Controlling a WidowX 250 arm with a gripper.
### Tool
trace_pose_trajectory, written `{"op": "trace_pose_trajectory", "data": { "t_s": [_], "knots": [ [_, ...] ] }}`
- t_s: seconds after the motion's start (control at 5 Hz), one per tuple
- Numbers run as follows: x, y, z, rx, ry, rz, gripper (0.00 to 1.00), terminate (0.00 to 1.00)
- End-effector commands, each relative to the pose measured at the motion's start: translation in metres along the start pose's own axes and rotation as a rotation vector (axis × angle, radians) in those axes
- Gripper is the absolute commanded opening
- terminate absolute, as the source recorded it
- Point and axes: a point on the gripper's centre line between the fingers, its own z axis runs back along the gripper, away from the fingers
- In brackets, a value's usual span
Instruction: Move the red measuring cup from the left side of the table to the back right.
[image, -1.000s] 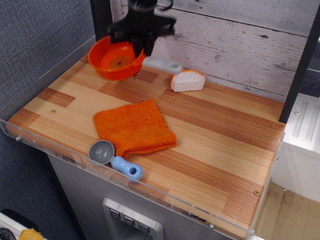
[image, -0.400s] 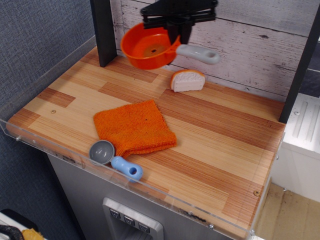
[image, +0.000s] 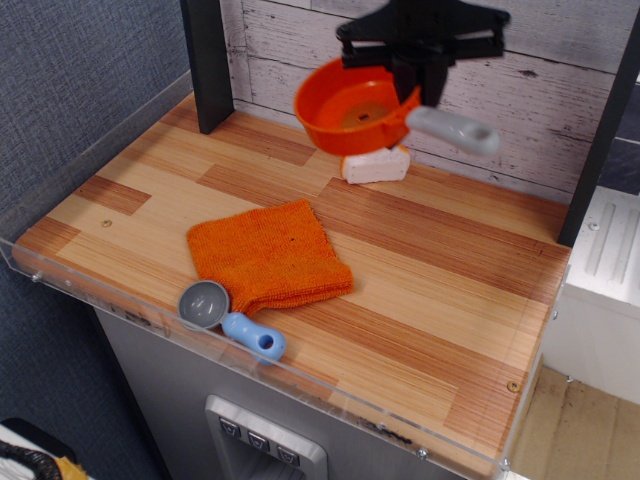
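Note:
The red measuring cup (image: 353, 110) is an orange-red round bowl with a dark centre dot and a light-grey handle (image: 453, 130) pointing right. It hangs in the air above the back middle of the striped wood table (image: 430, 280). My black gripper (image: 410, 82) is shut on it where the handle meets the bowl, coming down from the top of the view. The cup hides the upper part of a white bread slice (image: 375, 167) lying on the table below it.
An orange knitted cloth (image: 268, 255) lies at the front middle-left. A small grey scoop with a blue handle (image: 228, 315) rests by the clear front rim. A black post (image: 205, 60) stands at the back left, another at the right edge.
The gripper has carried the cup to the right along the back of the table, from the back left to above the bread slice. Nothing else moved.

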Motion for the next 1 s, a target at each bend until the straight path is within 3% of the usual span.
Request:
{"op": "trace_pose_trajectory", "data": {
  "t_s": [0.0,0.4,0.8],
  "knots": [
    [-0.033,-0.016,0.014,-0.053,0.002,-0.139,0.0,0.0],
    [-0.06,-0.03,-0.007,-0.069,0.059,-0.247,0.0,0.0],
    [-0.076,-0.035,-0.039,-0.037,0.127,-0.325,0.0,0.0]
  ]
}}
